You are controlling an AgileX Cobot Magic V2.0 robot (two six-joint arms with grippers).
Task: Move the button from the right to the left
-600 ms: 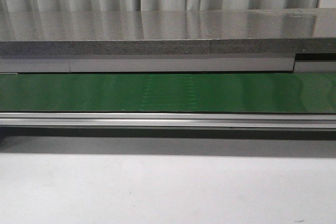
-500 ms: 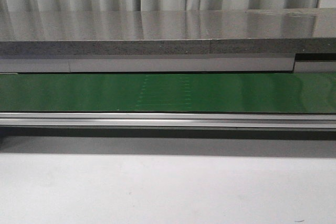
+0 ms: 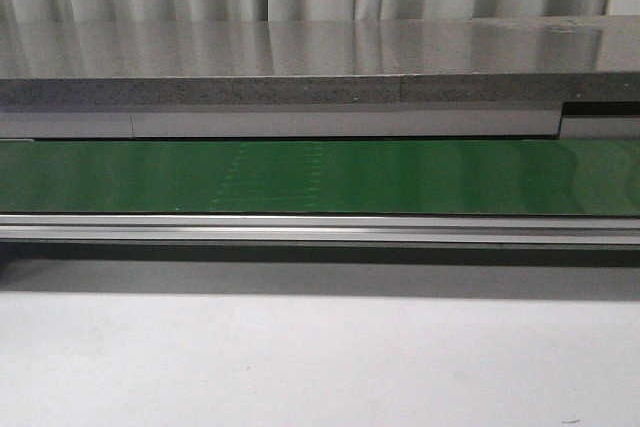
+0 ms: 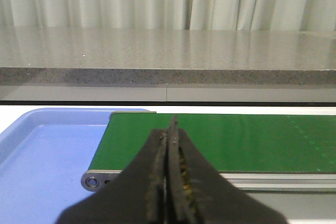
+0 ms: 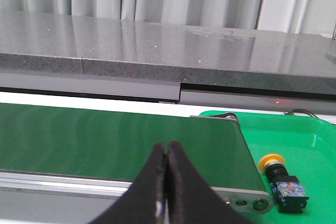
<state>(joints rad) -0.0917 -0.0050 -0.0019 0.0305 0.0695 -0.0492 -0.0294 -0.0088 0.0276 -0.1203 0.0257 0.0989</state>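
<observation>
Leftward along the green belt (image 3: 400,177) has slid its faint dotted seam (image 3: 270,177). Both grippers, left (image 4: 168,129) and right (image 5: 166,153), are pressed closed, empty. Beyond the right fingers lies the button (image 5: 282,178) (in a green tray (image 5: 315,145)).

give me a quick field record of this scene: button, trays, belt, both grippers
button: button lies on its side in the green tray, yellow head toward the belt, not held
green tray: at the belt's right end
blue tray: blue tray at the belt's left end, nothing seen in the visible part
belt: green conveyor belt runs across the front view, nothing on it
left gripper: left gripper shut, holding nothing, facing the belt's left end
right gripper: right gripper shut, holding nothing, apart from the button
task state: button not yet picked up
</observation>
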